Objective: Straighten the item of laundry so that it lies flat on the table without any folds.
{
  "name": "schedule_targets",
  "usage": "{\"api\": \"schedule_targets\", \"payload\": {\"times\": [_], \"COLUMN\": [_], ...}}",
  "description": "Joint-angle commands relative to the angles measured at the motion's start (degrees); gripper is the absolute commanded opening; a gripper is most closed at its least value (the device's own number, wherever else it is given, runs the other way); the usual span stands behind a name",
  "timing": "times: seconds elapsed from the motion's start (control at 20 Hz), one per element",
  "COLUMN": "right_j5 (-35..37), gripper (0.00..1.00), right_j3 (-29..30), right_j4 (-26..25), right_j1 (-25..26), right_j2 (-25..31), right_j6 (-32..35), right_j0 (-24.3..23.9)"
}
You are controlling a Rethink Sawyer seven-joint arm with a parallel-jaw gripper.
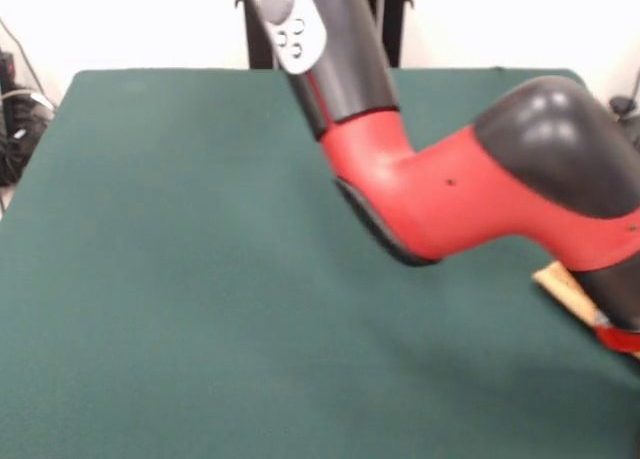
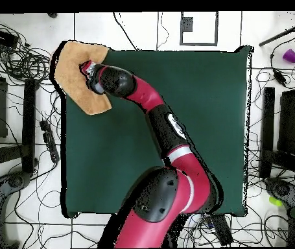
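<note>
The orange-yellow towel [image 2: 74,81] lies at the top left corner of the dark green table [image 2: 195,97] in the overhead view. It reaches past the table's left and top edges. My gripper [image 2: 87,68] is over the towel's middle, at the end of the outstretched red and black arm [image 2: 150,104]. I cannot tell whether it is open or shut, or whether it touches the towel. In the front view only a strip of the towel [image 1: 560,282] shows at the right, over the table [image 1: 180,279]. The arm [image 1: 470,194] hides the rest, and the gripper's end is cut off by the picture's edge.
The arm's elbow and forearm reach across the table from its base [image 2: 156,207] to the towel's corner. Cables [image 2: 20,61] and black stands [image 2: 30,123] lie on the floor round the table. A small purple object [image 2: 291,56] sits on the floor at the top right.
</note>
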Motion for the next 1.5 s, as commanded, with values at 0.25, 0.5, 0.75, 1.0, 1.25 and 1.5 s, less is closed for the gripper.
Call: {"api": "schedule_targets", "payload": {"times": [0.25,0.5,0.75,1.0,1.25,1.5], "right_j5": [2.74,0.05,1.38,0.26,-0.52,-0.65], "gripper": [1.00,1.00,1.00,1.00,1.00,0.00], "right_j3": [-1.12,1.94,0.15,1.12,0.69,0.65], "right_j4": [-8.03,-9.25,-10.55,-11.72,-12.66,-13.59], "right_j1": [3.58,4.44,5.47,5.45,5.52,5.37], "right_j2": [0.79,3.53,4.14,5.13,5.15,5.08], "right_j6": [-14.85,-15.23,-15.69,-14.94,-13.10,-11.97], "right_j0": [3.21,-0.64,-1.19,-2.87,-2.92,-3.14]}}
